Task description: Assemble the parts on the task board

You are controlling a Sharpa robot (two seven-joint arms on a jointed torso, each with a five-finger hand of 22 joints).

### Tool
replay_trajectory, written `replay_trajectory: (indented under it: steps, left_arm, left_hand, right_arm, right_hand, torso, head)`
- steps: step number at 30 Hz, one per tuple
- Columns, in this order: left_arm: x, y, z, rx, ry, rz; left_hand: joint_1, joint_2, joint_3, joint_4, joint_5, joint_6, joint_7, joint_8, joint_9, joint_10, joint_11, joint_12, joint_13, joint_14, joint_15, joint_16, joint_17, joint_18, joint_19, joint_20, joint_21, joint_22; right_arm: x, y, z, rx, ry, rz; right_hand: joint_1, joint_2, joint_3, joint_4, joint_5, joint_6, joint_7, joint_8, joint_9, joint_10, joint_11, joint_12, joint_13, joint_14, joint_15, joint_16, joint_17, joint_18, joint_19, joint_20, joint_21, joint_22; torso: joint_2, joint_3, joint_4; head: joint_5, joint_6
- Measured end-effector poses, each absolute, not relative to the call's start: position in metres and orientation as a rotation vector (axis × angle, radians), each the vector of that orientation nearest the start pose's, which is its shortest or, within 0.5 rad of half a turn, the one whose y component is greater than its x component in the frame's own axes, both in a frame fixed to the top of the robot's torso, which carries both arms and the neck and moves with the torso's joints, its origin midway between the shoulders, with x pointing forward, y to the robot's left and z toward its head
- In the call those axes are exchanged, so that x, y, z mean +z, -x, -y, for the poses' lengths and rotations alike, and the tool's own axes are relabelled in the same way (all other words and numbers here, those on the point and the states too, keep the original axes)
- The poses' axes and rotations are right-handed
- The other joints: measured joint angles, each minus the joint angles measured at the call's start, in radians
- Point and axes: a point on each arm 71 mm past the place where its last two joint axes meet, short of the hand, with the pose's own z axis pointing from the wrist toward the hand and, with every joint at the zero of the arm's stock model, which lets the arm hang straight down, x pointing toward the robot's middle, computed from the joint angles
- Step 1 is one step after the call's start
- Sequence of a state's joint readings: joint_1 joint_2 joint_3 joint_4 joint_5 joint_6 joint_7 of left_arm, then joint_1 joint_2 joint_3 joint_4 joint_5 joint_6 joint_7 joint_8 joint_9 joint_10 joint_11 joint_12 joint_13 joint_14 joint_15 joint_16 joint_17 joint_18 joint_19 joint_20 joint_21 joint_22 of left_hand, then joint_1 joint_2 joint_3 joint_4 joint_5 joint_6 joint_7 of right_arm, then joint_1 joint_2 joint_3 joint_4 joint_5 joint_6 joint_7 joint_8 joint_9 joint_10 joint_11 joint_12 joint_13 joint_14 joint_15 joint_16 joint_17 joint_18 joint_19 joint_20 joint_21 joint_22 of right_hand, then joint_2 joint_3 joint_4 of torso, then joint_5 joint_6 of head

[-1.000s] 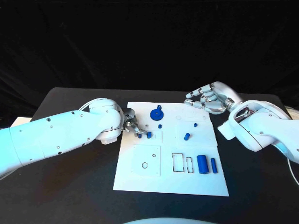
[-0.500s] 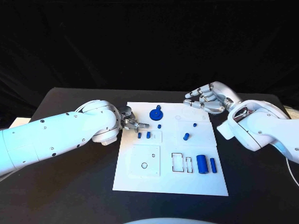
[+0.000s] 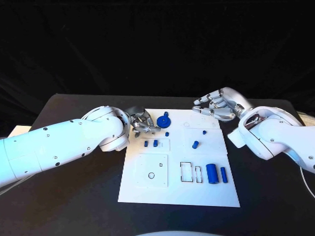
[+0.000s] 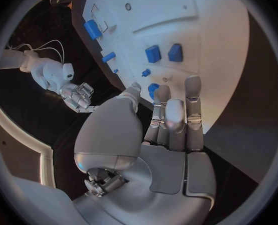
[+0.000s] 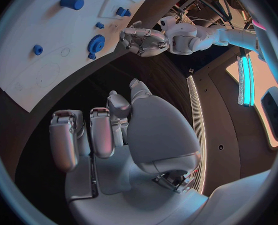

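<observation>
The white task board (image 3: 200, 194) lies mid-table. On it are a blue gear (image 3: 163, 120), two small blue blocks (image 3: 149, 144), a short blue oblong (image 3: 196, 144), tiny pegs (image 3: 168, 133), and a blue cylinder (image 3: 212, 172) beside a thin bar (image 3: 224, 174). My left hand (image 3: 142, 123) hovers at the board's far left edge, just left of the gear, holding nothing. In the left wrist view its fingers (image 4: 175, 116) reach over the board (image 4: 214, 45), with the gear (image 4: 153, 90) partly behind them. My right hand (image 3: 214, 105) hangs over the far right corner, loosely bent and empty.
Black table (image 3: 72, 196) surrounds the board. Rectangular slots (image 3: 191, 172) and a square recess with a small hole (image 3: 152, 174) mark the board's near half. The right wrist view shows the left hand (image 5: 142, 39) beyond the gear (image 5: 96, 43).
My left hand has moved away from the two small blocks toward the far side, ending next to the gear. The right hand has hardly moved.
</observation>
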State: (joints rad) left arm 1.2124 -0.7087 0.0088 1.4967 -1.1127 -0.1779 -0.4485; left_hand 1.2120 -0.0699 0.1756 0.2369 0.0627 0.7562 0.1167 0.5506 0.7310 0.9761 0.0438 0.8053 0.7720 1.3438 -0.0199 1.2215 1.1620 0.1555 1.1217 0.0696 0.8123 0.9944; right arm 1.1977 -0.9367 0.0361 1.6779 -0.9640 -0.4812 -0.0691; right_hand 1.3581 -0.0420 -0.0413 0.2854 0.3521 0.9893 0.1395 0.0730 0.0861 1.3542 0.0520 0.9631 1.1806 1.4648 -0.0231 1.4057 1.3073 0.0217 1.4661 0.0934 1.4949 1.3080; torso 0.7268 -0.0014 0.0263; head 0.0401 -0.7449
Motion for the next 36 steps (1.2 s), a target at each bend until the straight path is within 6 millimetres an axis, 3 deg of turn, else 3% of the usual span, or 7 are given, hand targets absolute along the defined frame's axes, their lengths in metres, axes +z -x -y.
replay_trajectory:
  steps: [3, 5, 8, 16, 21, 24, 36]
  left_arm:
    - [-0.181, -0.500, -0.145, -0.699, 0.210, -1.908]
    - [-0.178, -0.501, -0.138, -0.739, 0.157, -1.864]
    - [-0.175, -0.501, -0.124, -0.786, 0.050, -1.804]
    - [-0.176, -0.504, -0.098, -0.767, -0.176, -1.730]
    - [-0.180, -0.508, -0.089, -0.717, -0.262, -1.730]
    - [-0.182, -0.509, -0.086, -0.692, -0.294, -1.739]
    - [-0.190, -0.514, -0.084, -0.598, -0.350, -1.787]
  left_hand:
    - [0.187, -0.006, 0.100, -0.060, 0.000, -0.045, 0.037, -0.059, -0.069, -0.113, 0.037, -0.112, -0.087, -0.207, 0.028, -0.265, -0.251, 0.000, -0.091, 0.026, -0.138, -0.086]
    - [0.262, -0.038, 0.175, -0.086, 0.000, -0.040, 0.051, -0.125, -0.148, -0.135, 0.058, -0.206, -0.178, -0.277, 0.042, -0.349, -0.326, 0.000, -0.127, 0.045, -0.186, -0.114]
    - [0.298, -0.091, 0.247, -0.105, 0.000, 0.044, 0.055, -0.229, -0.297, -0.088, 0.066, -0.334, -0.341, -0.287, 0.053, -0.389, -0.396, 0.017, -0.139, 0.056, -0.201, -0.120]
    - [0.257, -0.126, 0.183, -0.089, -0.009, 0.127, 0.045, -0.314, -0.423, -0.050, 0.062, -0.413, -0.478, -0.191, 0.050, -0.341, -0.443, 0.017, -0.045, 0.064, -0.220, -0.150]
    - [0.256, -0.125, 0.166, -0.091, -0.009, 0.186, 0.036, -0.337, -0.469, -0.006, 0.050, -0.455, -0.549, 0.012, 0.033, -0.084, -0.216, 0.016, 0.118, 0.047, -0.070, -0.057]
    - [0.256, -0.125, 0.148, -0.092, -0.009, 0.204, 0.029, -0.354, -0.492, 0.014, 0.047, -0.477, -0.585, 0.083, 0.028, 0.030, -0.093, -0.011, 0.205, 0.040, 0.076, 0.052]
    - [0.256, -0.125, 0.134, -0.095, -0.009, 0.232, 0.030, -0.369, -0.525, 0.045, 0.042, -0.504, -0.633, 0.118, 0.025, 0.111, -0.007, -0.039, 0.273, 0.035, 0.241, 0.182]
  right_arm:
    - [-0.143, -0.470, 0.212, 0.940, -0.378, -1.570]
    - [-0.143, -0.470, 0.212, 0.940, -0.378, -1.570]
    - [-0.143, -0.470, 0.212, 0.939, -0.379, -1.570]
    - [-0.143, -0.471, 0.211, 0.939, -0.379, -1.571]
    - [-0.144, -0.471, 0.210, 0.942, -0.378, -1.571]
    - [-0.144, -0.471, 0.209, 0.942, -0.377, -1.572]
    - [-0.144, -0.471, 0.209, 0.944, -0.377, -1.572]
  right_hand:
    - [0.000, 0.000, -0.001, -0.001, 0.000, 0.000, 0.000, 0.000, 0.000, 0.000, 0.000, 0.000, 0.000, 0.000, 0.000, 0.000, 0.000, 0.000, 0.000, 0.000, 0.000, 0.000]
    - [0.000, 0.000, -0.001, -0.001, 0.000, 0.000, 0.000, 0.000, 0.000, 0.000, 0.000, 0.000, 0.000, 0.000, 0.000, 0.000, 0.000, 0.000, 0.000, 0.000, 0.000, 0.000]
    - [0.000, 0.000, -0.001, -0.001, 0.000, 0.000, 0.000, 0.000, 0.000, 0.000, 0.000, 0.000, 0.000, 0.000, 0.000, 0.000, 0.000, 0.000, 0.000, 0.000, 0.000, 0.000]
    - [0.000, 0.000, -0.001, -0.001, 0.000, 0.000, 0.000, 0.000, 0.000, 0.000, 0.000, 0.000, 0.000, 0.000, 0.000, 0.000, 0.000, 0.000, 0.000, 0.000, 0.000, 0.000]
    - [0.000, 0.000, -0.001, -0.001, 0.000, 0.000, 0.000, 0.000, 0.000, 0.000, 0.000, 0.000, 0.000, 0.000, 0.000, 0.000, 0.001, 0.000, 0.000, 0.000, 0.000, 0.000]
    - [0.000, 0.000, -0.001, -0.001, 0.000, 0.000, 0.000, 0.000, 0.000, 0.000, 0.000, 0.000, 0.000, 0.000, 0.000, 0.000, 0.001, 0.000, 0.000, 0.000, 0.000, 0.000]
    - [0.000, 0.000, -0.001, -0.001, 0.000, 0.000, 0.000, 0.000, 0.000, 0.000, 0.000, 0.000, 0.000, 0.000, 0.000, 0.000, 0.001, 0.000, 0.000, 0.000, 0.000, 0.000]
  torso:
    - [0.000, 0.0000, -0.0002]
    - [0.000, 0.0000, -0.0006]
    - [0.001, -0.0001, -0.0012]
    - [0.002, -0.0002, -0.0021]
    - [0.002, -0.0002, -0.0023]
    - [0.002, -0.0003, -0.0022]
    - [0.001, -0.0003, -0.0006]
  head:
    - [-0.002, 0.002]
    - [-0.004, 0.005]
    - [-0.006, 0.007]
    - [-0.011, 0.011]
    - [-0.012, 0.011]
    - [-0.013, 0.012]
    - [-0.017, 0.007]
